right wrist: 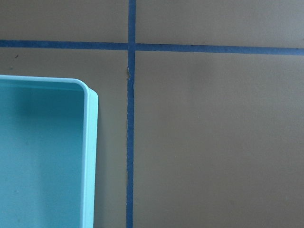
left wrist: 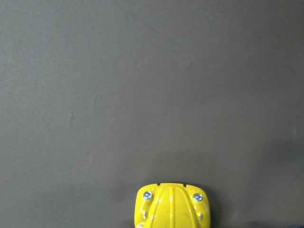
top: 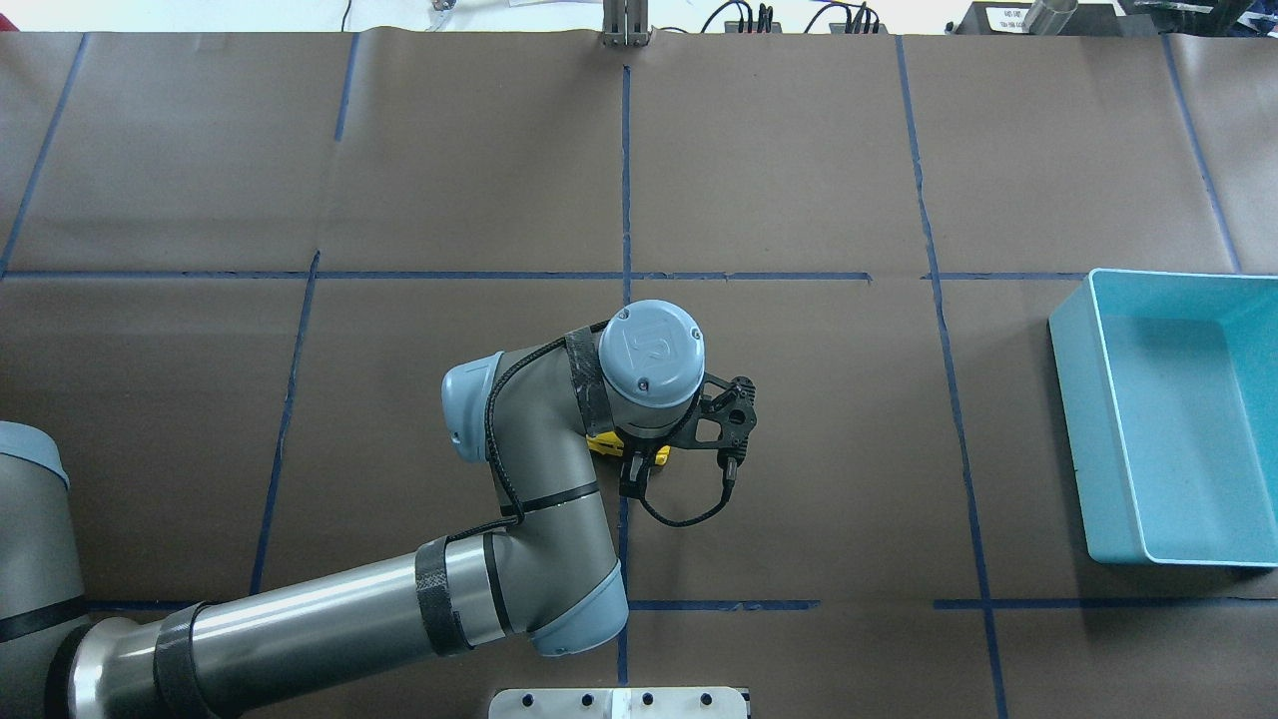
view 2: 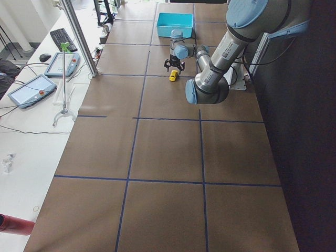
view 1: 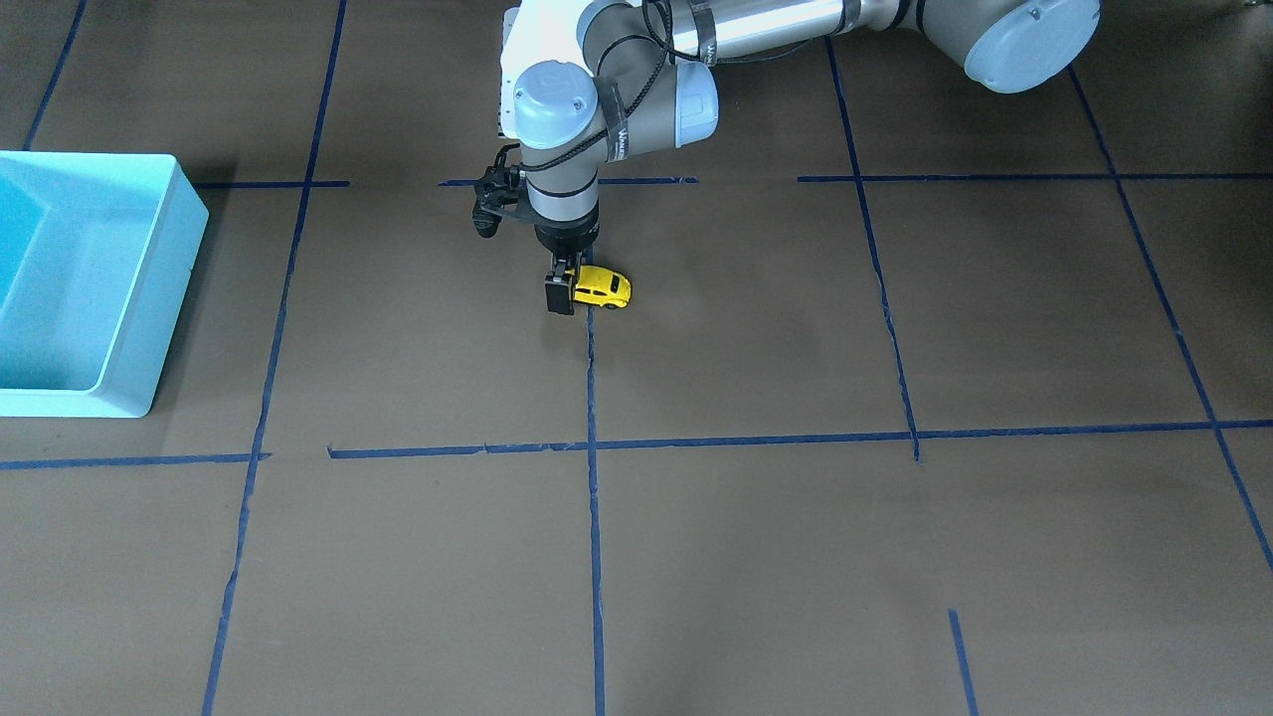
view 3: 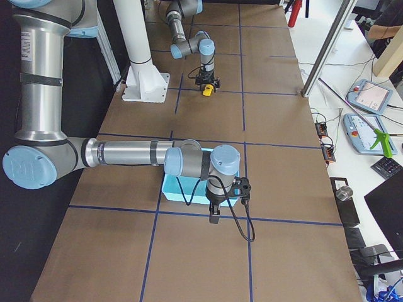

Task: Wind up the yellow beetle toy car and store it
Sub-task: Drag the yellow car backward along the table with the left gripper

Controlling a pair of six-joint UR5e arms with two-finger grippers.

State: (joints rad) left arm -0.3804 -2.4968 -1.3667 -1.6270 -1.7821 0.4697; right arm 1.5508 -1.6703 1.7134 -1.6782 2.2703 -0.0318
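The yellow beetle toy car (view 1: 603,288) stands well apart from the teal bin (view 1: 171,298). The left gripper (view 1: 562,296) is at one end of it; whether it is open or clamped cannot be judged. The right gripper (view 3: 214,218), near the bin, is empty; whether it is open cannot be judged. Risk: an end-grip could let the car twist free.

UR logo on left arm joint cap (top: 651,348); strap (view 1: 619,124) print unreadable
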